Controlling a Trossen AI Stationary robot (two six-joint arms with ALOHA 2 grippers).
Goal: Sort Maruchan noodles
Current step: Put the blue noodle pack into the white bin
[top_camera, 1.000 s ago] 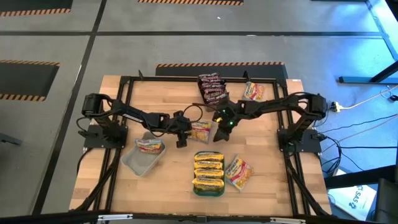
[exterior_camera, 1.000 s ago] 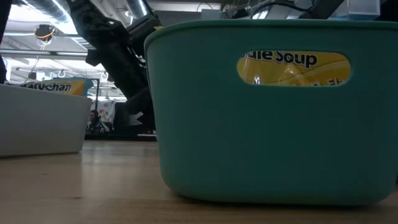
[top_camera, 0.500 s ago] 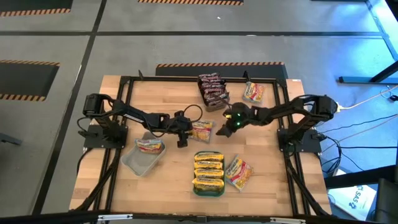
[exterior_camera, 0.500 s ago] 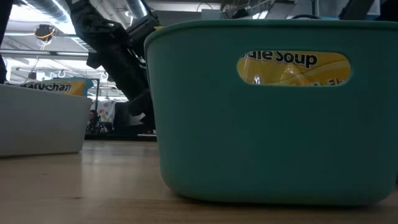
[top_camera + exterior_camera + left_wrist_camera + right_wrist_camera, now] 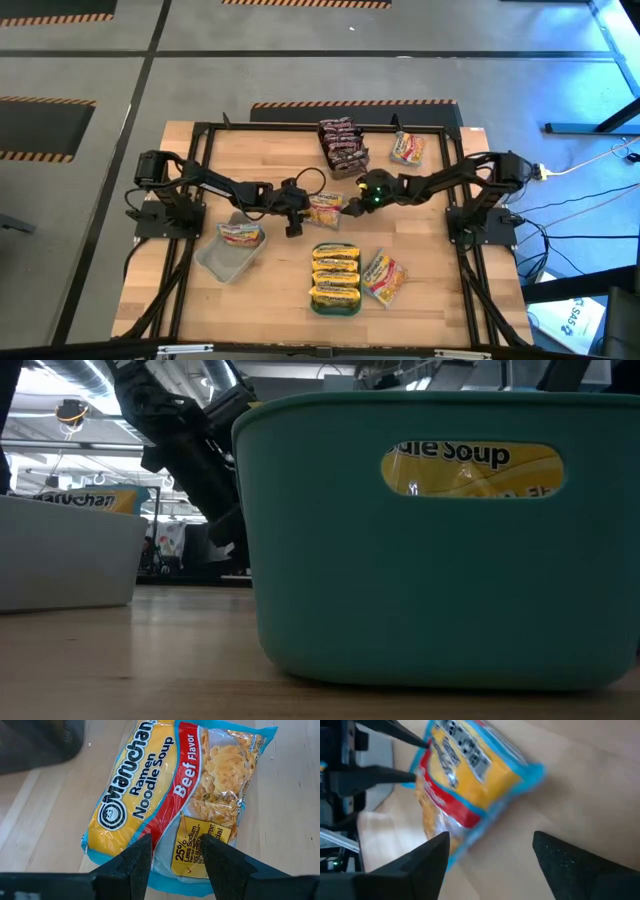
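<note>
Right pincer (image 5: pixel 349 206) stands wide apart at mid-table, its 2 fingers (image 5: pixel 417 865) spread with nothing between them, just beside a beef-flavour packet (image 5: pixel 324 210) that lies flat on the wooden table (image 5: pixel 430 290). Left pincer (image 5: pixel 292 218) sits on the other side of that same packet; in its wrist view the 2 dark fingers (image 5: pixel 134 865) stand partly apart over the packet's lower edge, and whether they actually pinch the wrapper cannot be told. That packet's label reads clearly there, yellow and red with a blue border.

From above, 3 or 4 yellow packets (image 5: pixel 336 277) fill the teal tray (image 5: pixel 335 307) at the near-middle, stacked so closely that the count is uncertain. 1 more light packet (image 5: pixel 383 277) lies loose just beside that tray. A packet (image 5: pixel 240 235) rests in the translucent tray (image 5: pixel 220 262) on the left. Dark packets (image 5: pixel 341 146) bunch at the far middle, overlapping so their number is hard to make out, and another light packet (image 5: pixel 407 148) lies near the far right.

At table height the teal tray's wall (image 5: pixel 430 590) blocks nearly everything; only a strip of yellow wrapper shows through its handle slot, lettering cut off. A white tray (image 5: pixel 65 555) is cropped at the edge, and 1 dark arm (image 5: pixel 185 445) rises behind.
</note>
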